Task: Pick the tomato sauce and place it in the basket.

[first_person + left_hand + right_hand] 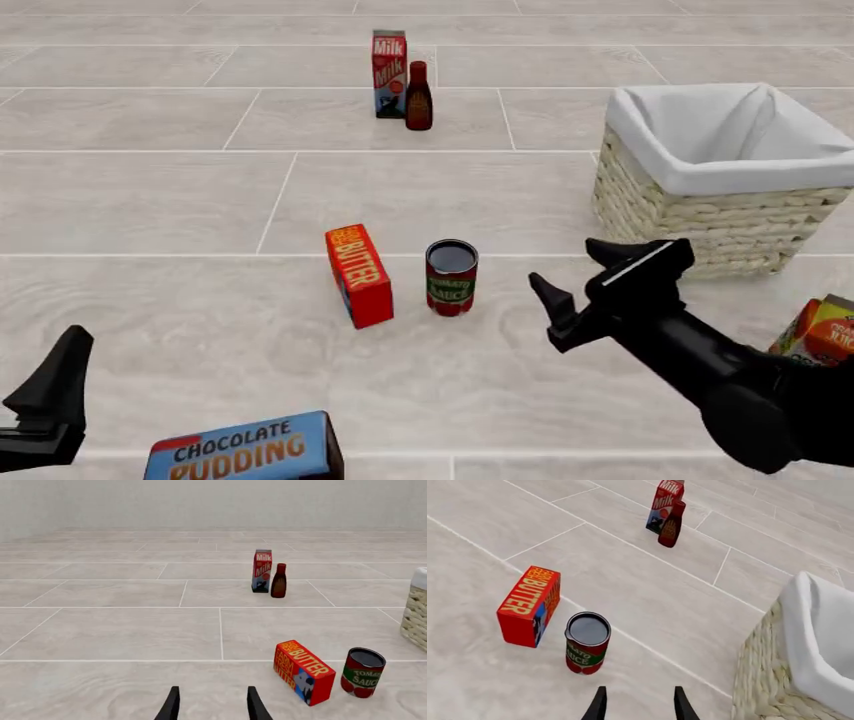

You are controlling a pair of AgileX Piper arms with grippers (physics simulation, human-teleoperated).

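Tomato sauce (451, 277) stands upright, left of the right tool (597, 284) (jaws apart).

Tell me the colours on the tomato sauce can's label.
The tomato sauce label is red with a green band and white lettering; the right wrist view shows it best.

A: What's the tally on the tiled surface?

B: One tomato sauce (451, 277) can, one butter box (359, 275), one milk carton (388, 59), one dark bottle (419, 96)

A: And baskets?

B: One basket (694, 213), wicker with a white lining. One chocolate pudding box (246, 449) sits at the near edge, and one orange packet (822, 331) is partly cut off at the right edge; I cannot tell what it is

A: So seven items. Arms?

B: Two. One left gripper (48, 400) and one right gripper (597, 277), each with two fingers

A: Any duplicates among the groceries?

B: None, every kind appears just once
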